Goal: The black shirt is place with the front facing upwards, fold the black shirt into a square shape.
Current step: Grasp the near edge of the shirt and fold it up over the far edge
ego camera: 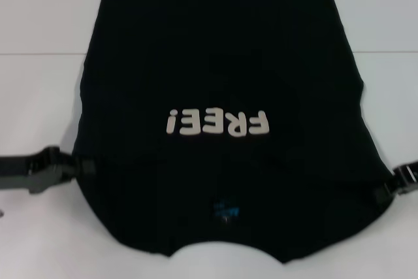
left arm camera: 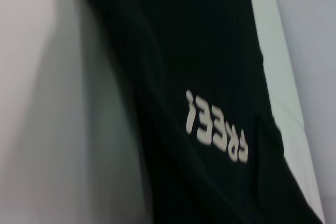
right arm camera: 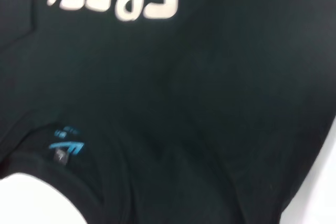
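A white table (ego camera: 39,96) spans the view, a faint seam crossing it

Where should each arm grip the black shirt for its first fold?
Probably the two side edges near the collar end. The black shirt lies flat, lettering up, collar toward the robot; the left gripper and right gripper sit at those edges, so each comes in from its own side.

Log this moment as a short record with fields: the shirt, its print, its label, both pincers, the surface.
shirt: black shirt, spread flat, front up, collar toward the robot
print: off-white "FREE!" lettering, mid-chest
label: small blue neck label by the collar
left pincer: left pincer at the shirt's left edge, near the sleeve
right pincer: right pincer at the shirt's right edge
surface: white table
fold: not yet square
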`<state>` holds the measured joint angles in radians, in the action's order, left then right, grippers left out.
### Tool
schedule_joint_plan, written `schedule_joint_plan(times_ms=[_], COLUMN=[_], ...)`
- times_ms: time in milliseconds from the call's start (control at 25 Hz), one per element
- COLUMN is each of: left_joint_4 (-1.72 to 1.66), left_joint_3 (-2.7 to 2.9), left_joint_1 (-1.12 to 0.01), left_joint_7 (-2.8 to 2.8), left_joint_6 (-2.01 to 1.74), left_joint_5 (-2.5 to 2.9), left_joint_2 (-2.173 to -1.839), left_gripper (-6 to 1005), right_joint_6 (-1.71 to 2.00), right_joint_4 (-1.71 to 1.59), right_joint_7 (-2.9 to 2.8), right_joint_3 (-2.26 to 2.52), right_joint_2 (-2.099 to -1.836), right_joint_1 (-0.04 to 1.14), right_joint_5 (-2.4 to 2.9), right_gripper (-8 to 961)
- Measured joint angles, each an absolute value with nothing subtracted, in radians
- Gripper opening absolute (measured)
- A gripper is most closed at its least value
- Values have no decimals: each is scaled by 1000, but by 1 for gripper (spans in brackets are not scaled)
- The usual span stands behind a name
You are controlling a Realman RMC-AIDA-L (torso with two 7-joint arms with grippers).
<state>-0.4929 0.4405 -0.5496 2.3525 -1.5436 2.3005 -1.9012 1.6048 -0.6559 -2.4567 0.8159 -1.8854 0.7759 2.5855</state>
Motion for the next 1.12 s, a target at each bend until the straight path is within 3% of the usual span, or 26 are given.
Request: schedule_joint_plan(times_ms=[360, 560, 800, 1120], left_joint_4=[-491, -482, -472, -460], left_joint_3=[436, 445, 448, 456], left_joint_1=[-532, -537, -533, -564], left_joint_7=[2383, 2401, 2399, 2384], left_joint_6=[-1782, -1893, -1949, -1948], left_joint_5=[2489, 2569, 2610, 2601], left_joint_2=[-1886, -1884, -1888, -1888], left_gripper=[27, 27, 27, 27], right_joint_6=[1806, 1844, 1881, 1863], right_joint_4=[-657, -633, -609, -607], right_joint_7=[-2346, -2287, -2233, -2219], right_joint_3=[825, 836, 834, 795], right_joint_2=[-1871, -1881, -1913, -1921], right_joint_1=[738, 722, 698, 689], right_joint_5=[2587, 2612, 2660, 2654], right_gripper=[62, 66, 70, 76])
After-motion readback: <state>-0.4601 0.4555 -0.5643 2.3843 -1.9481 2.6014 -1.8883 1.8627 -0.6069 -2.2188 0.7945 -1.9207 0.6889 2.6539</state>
